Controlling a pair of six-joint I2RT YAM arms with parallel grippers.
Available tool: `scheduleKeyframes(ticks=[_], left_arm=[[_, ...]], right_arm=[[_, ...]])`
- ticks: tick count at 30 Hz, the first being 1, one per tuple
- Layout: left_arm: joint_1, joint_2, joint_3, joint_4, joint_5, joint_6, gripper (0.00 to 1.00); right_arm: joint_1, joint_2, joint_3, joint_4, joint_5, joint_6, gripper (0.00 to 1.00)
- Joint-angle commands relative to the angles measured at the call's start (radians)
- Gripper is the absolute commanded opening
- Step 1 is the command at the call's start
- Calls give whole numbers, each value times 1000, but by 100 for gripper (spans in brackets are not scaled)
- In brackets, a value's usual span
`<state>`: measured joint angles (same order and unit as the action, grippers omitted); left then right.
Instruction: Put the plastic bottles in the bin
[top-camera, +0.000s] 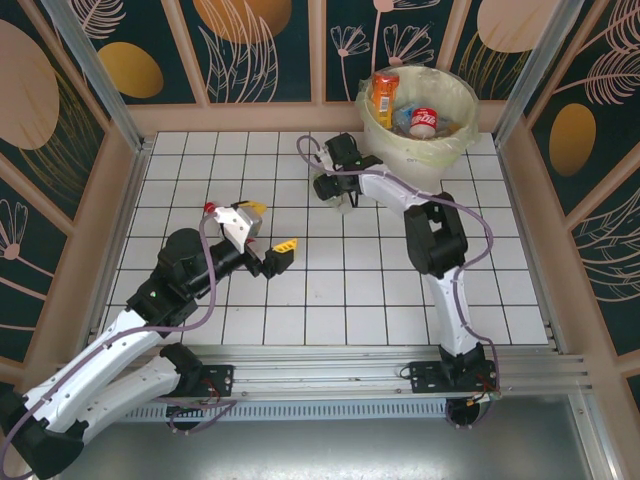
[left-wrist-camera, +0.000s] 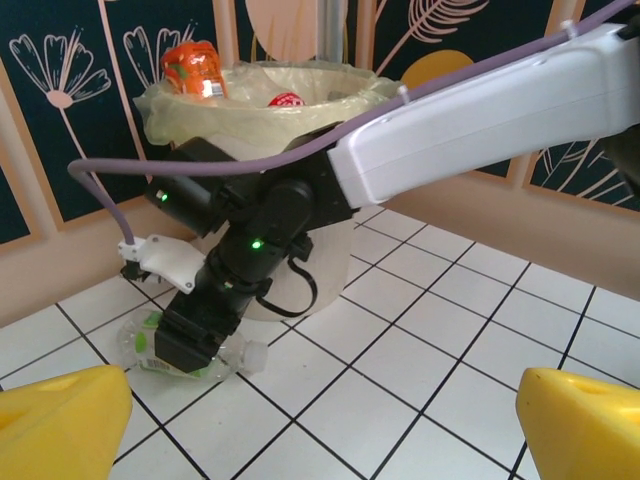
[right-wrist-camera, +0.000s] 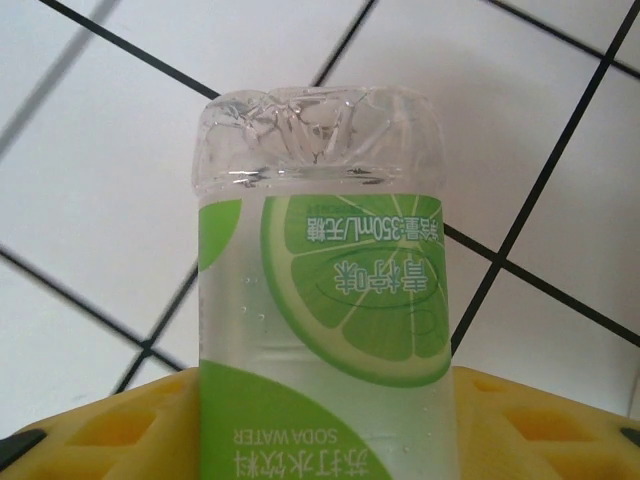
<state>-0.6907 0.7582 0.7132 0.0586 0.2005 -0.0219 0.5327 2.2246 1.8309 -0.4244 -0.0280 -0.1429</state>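
The right end effector (top-camera: 338, 196) gripped a lime-labelled plastic bottle (right-wrist-camera: 322, 300) on the worktop (top-camera: 330, 300) beside the bin (top-camera: 440, 150); the left end effector (top-camera: 268, 227) gaped, released.

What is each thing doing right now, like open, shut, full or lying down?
Left gripper: open, holding nothing.
Right gripper: shut on the green-label bottle.
Green-label bottle: lying on the tiles beside the bin.
Bin: upright, bag-lined, bottles inside.
Orange-label bottle: in the bin, poking above the rim.
Red-label bottle: lying in the bin.
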Motion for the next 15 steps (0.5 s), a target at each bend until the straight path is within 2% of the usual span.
scheduleKeyframes(ticks=[1, 7, 15], left_arm=[[-5, -39, -14, 86, -1, -30, 99], [-4, -31, -25, 127, 23, -64, 98], [-4, -17, -25, 136, 40, -97, 98]], right_arm=[[9, -150, -64, 99, -48, 33, 56], [49, -323, -206, 172, -65, 67, 55], [50, -580, -344, 236, -164, 116, 54]])
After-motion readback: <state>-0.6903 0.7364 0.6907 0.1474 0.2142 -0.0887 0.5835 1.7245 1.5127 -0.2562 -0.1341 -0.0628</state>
